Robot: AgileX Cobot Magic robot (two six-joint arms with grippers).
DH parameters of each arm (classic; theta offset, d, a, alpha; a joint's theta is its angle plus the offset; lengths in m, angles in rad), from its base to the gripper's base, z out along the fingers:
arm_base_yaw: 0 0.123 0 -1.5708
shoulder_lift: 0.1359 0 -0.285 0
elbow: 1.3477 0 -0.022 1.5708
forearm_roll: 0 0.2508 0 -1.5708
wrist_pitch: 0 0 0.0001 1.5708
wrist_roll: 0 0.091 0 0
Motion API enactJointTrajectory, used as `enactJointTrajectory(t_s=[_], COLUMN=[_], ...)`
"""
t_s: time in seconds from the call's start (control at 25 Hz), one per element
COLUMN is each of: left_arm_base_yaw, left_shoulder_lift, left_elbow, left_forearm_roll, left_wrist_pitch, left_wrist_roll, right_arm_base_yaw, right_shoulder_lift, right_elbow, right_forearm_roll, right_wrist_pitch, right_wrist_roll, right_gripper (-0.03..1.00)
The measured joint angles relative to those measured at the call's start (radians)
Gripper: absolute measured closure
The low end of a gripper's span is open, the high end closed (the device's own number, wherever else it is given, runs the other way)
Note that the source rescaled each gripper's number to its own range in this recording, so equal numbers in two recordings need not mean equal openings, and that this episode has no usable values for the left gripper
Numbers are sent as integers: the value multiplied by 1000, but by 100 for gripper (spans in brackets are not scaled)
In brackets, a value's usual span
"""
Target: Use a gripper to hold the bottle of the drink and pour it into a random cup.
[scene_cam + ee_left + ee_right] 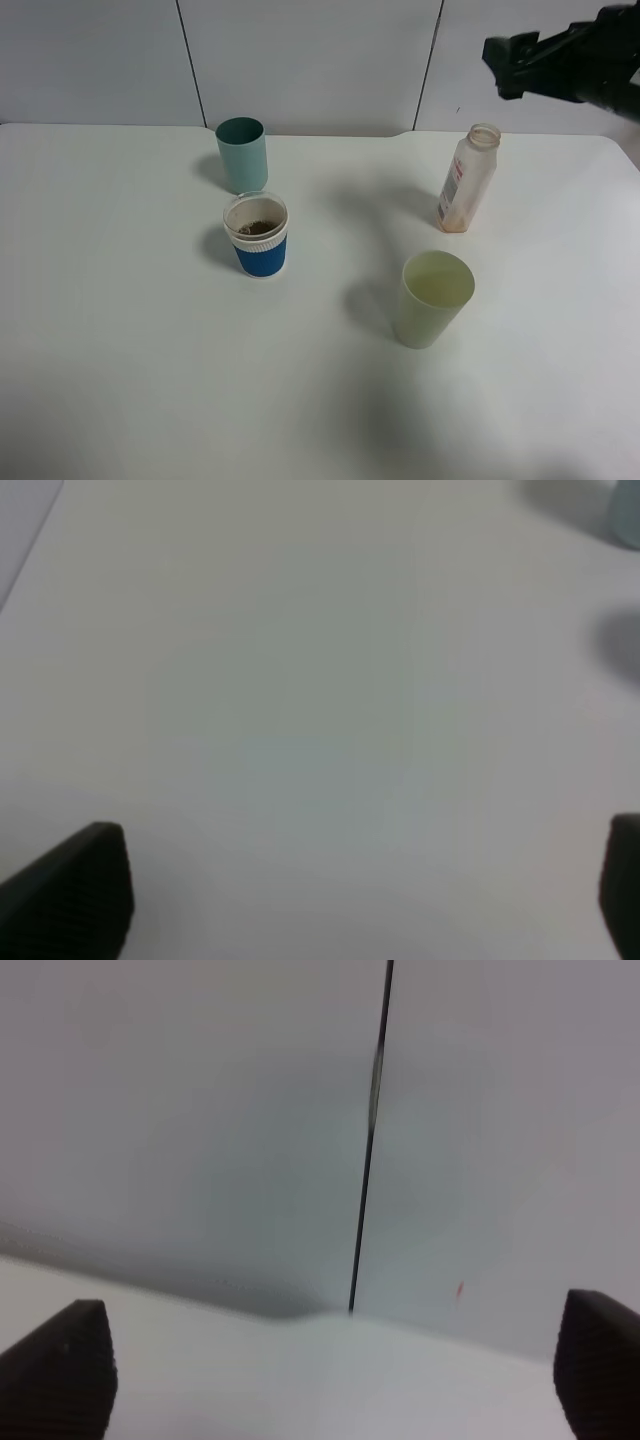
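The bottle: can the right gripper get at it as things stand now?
Probably yes. The right gripper is open and empty, up above the bottle. The bottle stands upright and alone; the nearest cup is well apart, so nothing seems to block the way down.

Bottle point(468, 180): small translucent whitish plastic, wide open neck, white-pink label, brown residue at base; upright, far right on table. Cup point(258, 235): white paper, blue ribbed sleeve, clear rim; upright, left of centre. Drink point(259, 228): brown, inside cup.
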Motion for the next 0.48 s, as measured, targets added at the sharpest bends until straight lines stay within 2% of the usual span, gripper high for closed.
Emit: enactJointTrajectory(t_s=[0.16,0.32,0.48], left_arm_base_yaw=[0,0,0], left_shoulder_lift=[0,0,0], left_elbow=[0,0,0], left_forearm_roll=[0,0,0], left_wrist_pitch=[0,0,0], left_wrist_roll=[0,0,0], right_arm_base_yaw=[0,0,0], right_shoulder_lift=[-99,-188,-265], right_elbow=[0,0,-1], right_forearm_roll=[59,187,281], right_wrist_pitch=[0,0,2], right_wrist_roll=[-65,-245,-368], right_gripper=[1,1,1])
